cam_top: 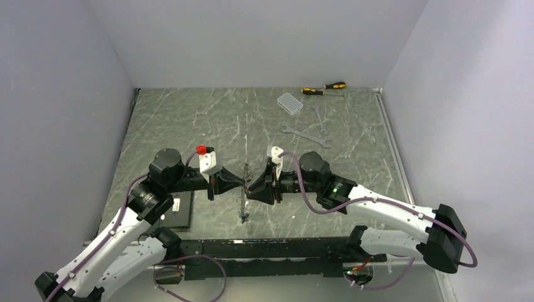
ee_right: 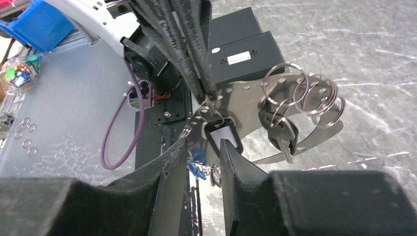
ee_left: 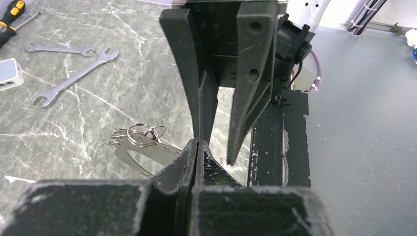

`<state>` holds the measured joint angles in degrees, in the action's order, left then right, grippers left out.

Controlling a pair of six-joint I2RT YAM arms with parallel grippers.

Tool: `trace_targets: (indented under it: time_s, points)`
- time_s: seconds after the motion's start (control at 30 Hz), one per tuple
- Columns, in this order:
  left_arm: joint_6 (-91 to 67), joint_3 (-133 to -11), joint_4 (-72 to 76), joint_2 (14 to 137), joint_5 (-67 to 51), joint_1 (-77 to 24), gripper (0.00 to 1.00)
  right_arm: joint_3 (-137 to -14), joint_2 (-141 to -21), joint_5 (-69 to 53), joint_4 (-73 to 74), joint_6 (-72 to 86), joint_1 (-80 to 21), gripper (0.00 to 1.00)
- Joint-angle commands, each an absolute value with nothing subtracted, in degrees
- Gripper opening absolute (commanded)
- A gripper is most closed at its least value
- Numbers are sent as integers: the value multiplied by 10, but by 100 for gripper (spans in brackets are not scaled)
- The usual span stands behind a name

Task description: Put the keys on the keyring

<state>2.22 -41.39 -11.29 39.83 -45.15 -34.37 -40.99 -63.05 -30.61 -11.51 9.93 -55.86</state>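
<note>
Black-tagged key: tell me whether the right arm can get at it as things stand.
Probably yes. The black-tagged key hangs by the keyring, right at the gap between the open right fingers, nothing between. The left fingers, shut on the keyring just above, leave little room.

**Two bench-mounted arms, seen from above and from each wrist.** The left arm [cam_top: 116, 236] and the right arm [cam_top: 384, 211] are each built of white links joined by black cylindrical joints. A purple cable [ee_right: 104, 142] is run along each arm in loose loops. A green light [cam_top: 335, 187] is seen on a black joint of the right arm. A white camera housing [cam_top: 275, 155] is mounted at each wrist, and the left one is topped by a red cap [cam_top: 201, 149]. The left gripper [ee_left: 196, 143] and the right gripper [ee_right: 206, 138] are fitted with black wedge-shaped fingers, scuffed pale along the edges. Two round holes [ee_left: 254, 28] are bored in one right finger. Both bases are set on a black rail [cam_top: 271, 251] at the near edge.
</note>
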Motion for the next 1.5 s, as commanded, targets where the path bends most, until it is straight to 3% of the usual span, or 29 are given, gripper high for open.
trace_targets:
  time_s: [0.0,0.2,0.57,1.47]
  points:
    - [4,-425,-60,386,-464,-336,0,-409,-589,-324,-117,61,-561,35]
    - [-6,-422,-50,384,-470,-330,0,-401,-571,-328,-162,62,-559,46]
    - [-23,-419,-40,378,-478,-325,0,-403,-589,-291,-220,65,-559,48]
    - [-32,-416,-31,374,-483,-317,0,-431,-627,-328,-265,86,-559,25]
